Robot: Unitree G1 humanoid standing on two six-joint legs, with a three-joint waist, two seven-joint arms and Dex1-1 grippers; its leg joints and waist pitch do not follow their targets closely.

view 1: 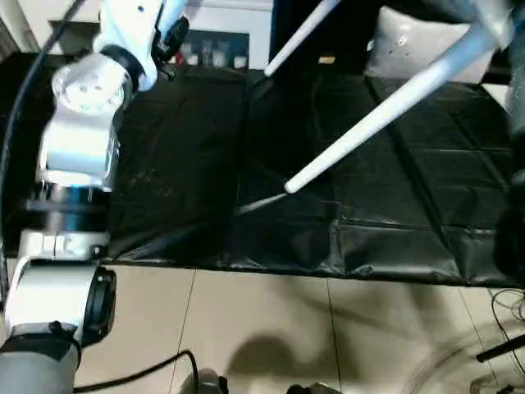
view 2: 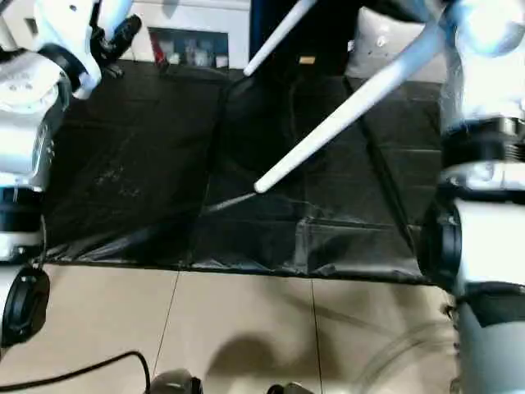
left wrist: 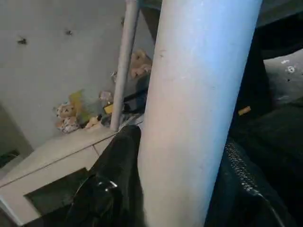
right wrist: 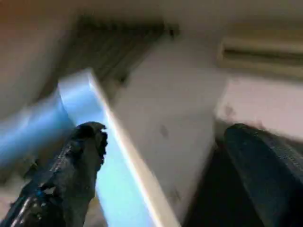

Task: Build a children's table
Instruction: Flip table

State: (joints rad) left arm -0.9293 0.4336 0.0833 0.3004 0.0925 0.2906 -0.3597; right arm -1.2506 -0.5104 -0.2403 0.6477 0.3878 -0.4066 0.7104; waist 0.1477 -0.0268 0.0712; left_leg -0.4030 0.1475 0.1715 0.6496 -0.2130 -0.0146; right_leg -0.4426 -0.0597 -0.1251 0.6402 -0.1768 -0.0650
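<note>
Black-covered work table [view 1: 189, 172] on tiled floor [view 1: 262, 328]; left claw [left wrist: 180, 189] pinching leg [left wrist: 189, 118]; right claw [right wrist: 161, 165] spread.

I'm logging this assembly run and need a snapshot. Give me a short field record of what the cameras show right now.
work surface: black-covered table, tiled floor in front
legs in view: two white tapered legs, near leg and far leg, both slanting down over the table, free ends on the cover
tabletop: white panel close before the right gripper
left gripper: closed around a white leg
right gripper: fingers apart, one on each side of the panel
background: white cabinet
</note>
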